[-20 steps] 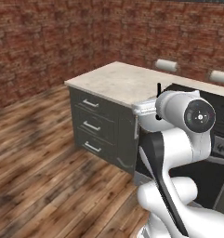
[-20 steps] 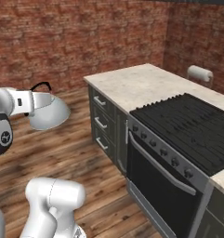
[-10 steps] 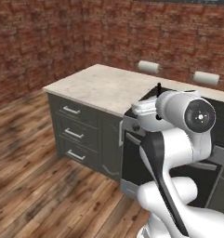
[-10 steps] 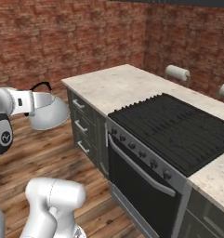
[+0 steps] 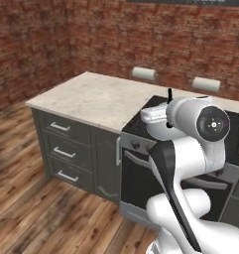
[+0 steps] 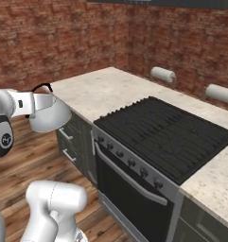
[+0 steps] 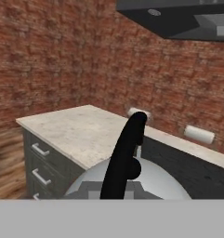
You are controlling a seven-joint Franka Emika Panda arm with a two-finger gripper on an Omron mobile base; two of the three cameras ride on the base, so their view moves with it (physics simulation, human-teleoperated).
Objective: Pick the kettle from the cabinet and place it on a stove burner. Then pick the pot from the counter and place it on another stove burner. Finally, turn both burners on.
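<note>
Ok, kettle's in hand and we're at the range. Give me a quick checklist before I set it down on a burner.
1. Kettle hangs from the gripper by its black handle: ok.
2. Gripper shut on the handle: ok.
3. Stove burners free of anything: ok.
4. Kettle over the cooktop: not ok, it hangs out over the floor, short of the counter edge.
5. Kettle upright: ok.
6. Burner knobs off: cannot tell.
</note>
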